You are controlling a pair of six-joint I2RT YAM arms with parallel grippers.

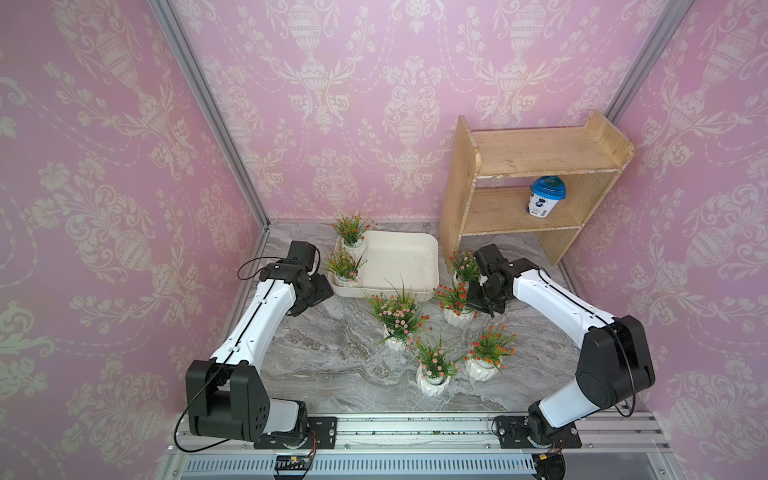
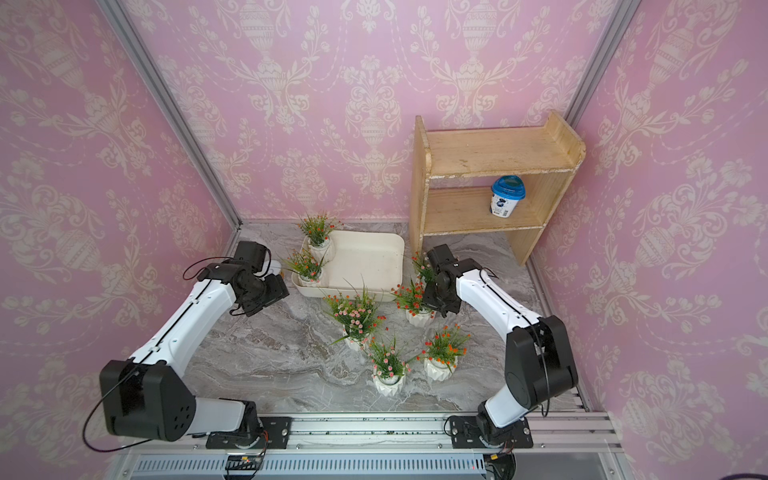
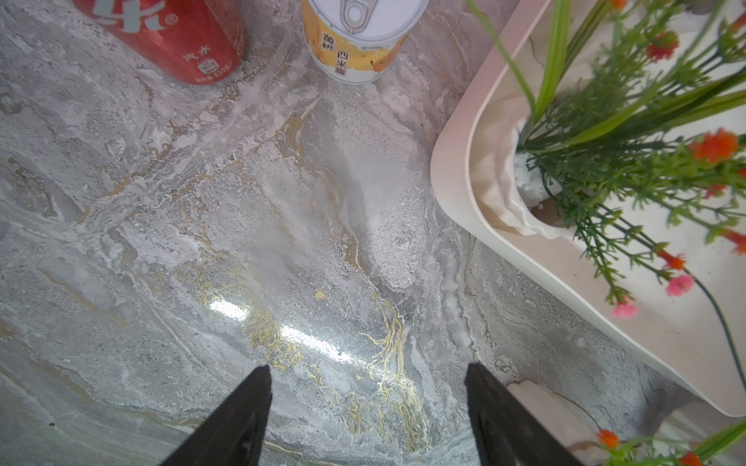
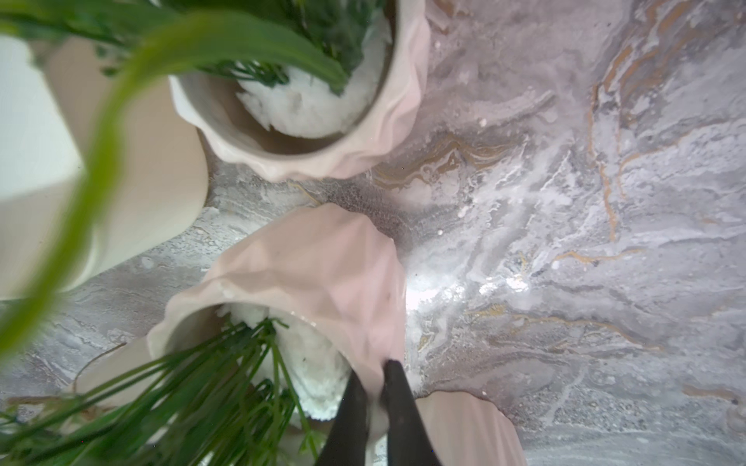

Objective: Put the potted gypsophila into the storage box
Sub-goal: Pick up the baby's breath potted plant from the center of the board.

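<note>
My right gripper [image 4: 375,368] is shut on the rim wall of a potted gypsophila [image 4: 323,266], one finger inside the white ribbed pot and one outside. In both top views this red-flowered pot [image 1: 457,316] [image 2: 417,318] hangs tilted over the marble just right of the storage box's near corner, with the right gripper [image 1: 482,309] at its right side. The cream storage box [image 1: 399,257] [image 2: 365,257] holds two potted plants [image 1: 351,235] [image 1: 344,270] along its left side. My left gripper [image 3: 367,379] [image 1: 322,293] hangs open and empty over the marble, left of the box rim [image 3: 452,169].
Several more potted plants stand on the marble [image 1: 399,322] [image 1: 434,372] [image 1: 486,359] [image 1: 463,266]. A wooden shelf unit [image 1: 532,158] at the back right holds a blue-lidded cup [image 1: 546,201]. A red can [image 3: 173,36] and a yellow can [image 3: 359,40] stand beyond the left gripper.
</note>
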